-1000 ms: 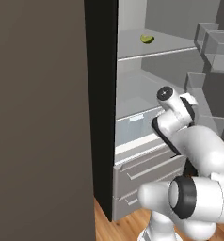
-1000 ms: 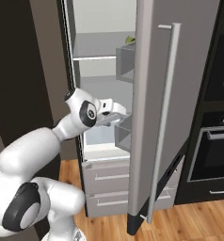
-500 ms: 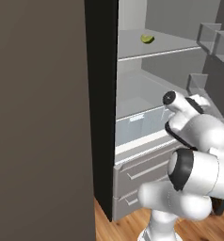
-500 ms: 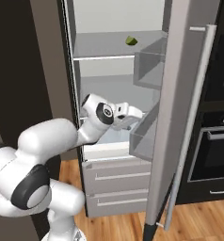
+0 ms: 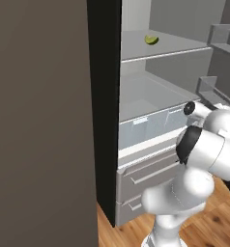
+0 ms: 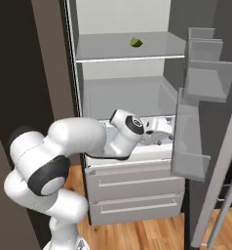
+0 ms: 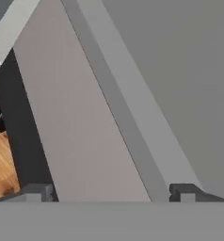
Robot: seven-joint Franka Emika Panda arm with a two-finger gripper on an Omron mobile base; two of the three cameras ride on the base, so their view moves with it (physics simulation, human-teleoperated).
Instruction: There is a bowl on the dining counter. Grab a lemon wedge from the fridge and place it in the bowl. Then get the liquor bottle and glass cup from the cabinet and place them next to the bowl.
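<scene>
Since a second ago the fridge door [image 6: 220, 161] has swung much wider, and our arm has followed it to the right, its forearm now reaching across the front of the open fridge [image 6: 127, 97] at the level of the clear crisper drawer [image 5: 146, 125]; we see the elbow bent low over the base and the wrist stretched out level toward the door's inner bins [image 6: 196, 83]; our end effector [image 7: 111, 190] stands wide, nothing between its two dark fingertips [image 7: 184, 190], which face a slanted grey panel with a strip of wood floor [image 7: 1, 164] at the left edge; we count one lemon wedge [image 6: 136, 42], lying on the upper shelf [image 6: 113, 49] toward the back, well above the wrist and apart from it; its long axis and the way it points are too small for us to tell; below the crisper we count two grey drawers [image 6: 132, 190], both shut.
</scene>
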